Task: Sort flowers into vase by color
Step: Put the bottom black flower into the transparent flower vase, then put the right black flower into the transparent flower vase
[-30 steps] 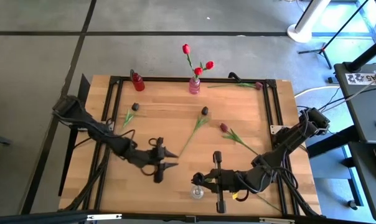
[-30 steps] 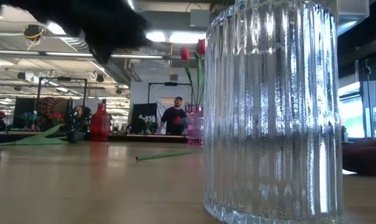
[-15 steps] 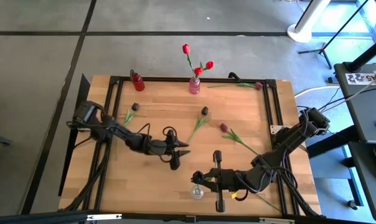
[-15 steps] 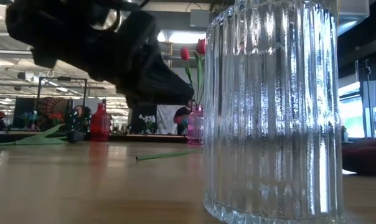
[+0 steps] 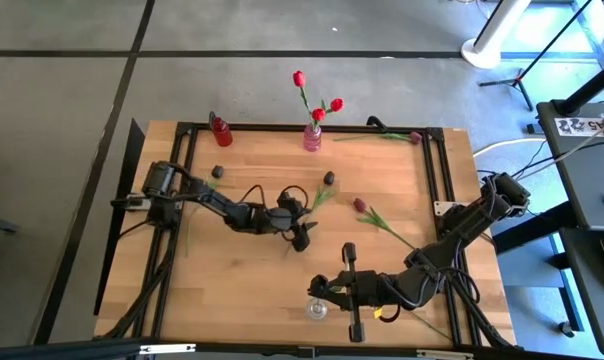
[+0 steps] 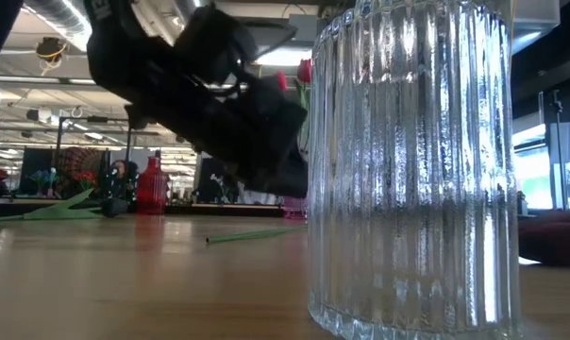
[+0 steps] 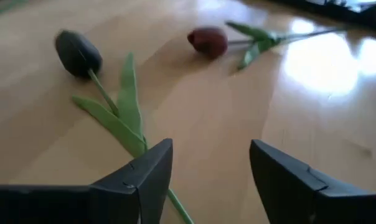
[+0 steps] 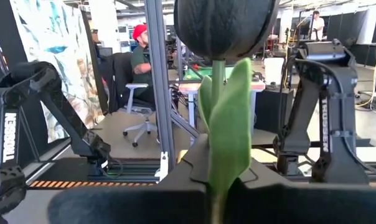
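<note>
Looking from above, the left gripper (image 5: pixel 301 232) hangs over the dark tulip's (image 5: pixel 328 178) stem, which points to 7 o'clock. Its wrist view shows jaws wide apart and empty, and they may slip off that thin stem (image 7: pixel 119 127). The right gripper (image 5: pixel 348 290), beside the clear vase (image 5: pixel 316 310), squeezes a black tulip (image 8: pixel 224 28) that could miss the vase.

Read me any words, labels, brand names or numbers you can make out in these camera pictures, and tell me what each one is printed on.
"TROSSEN" reads lengthwise along a dark robot-arm link in the right wrist view.
White lettering, seemingly the same brand, runs along another arm link; partly cut off, not fully readable.
A white sheet with dark marks lies on the side desk in the high view; too small to read.
No text shows on the clear ribbed vase, the wooden table or the flowers.
</note>
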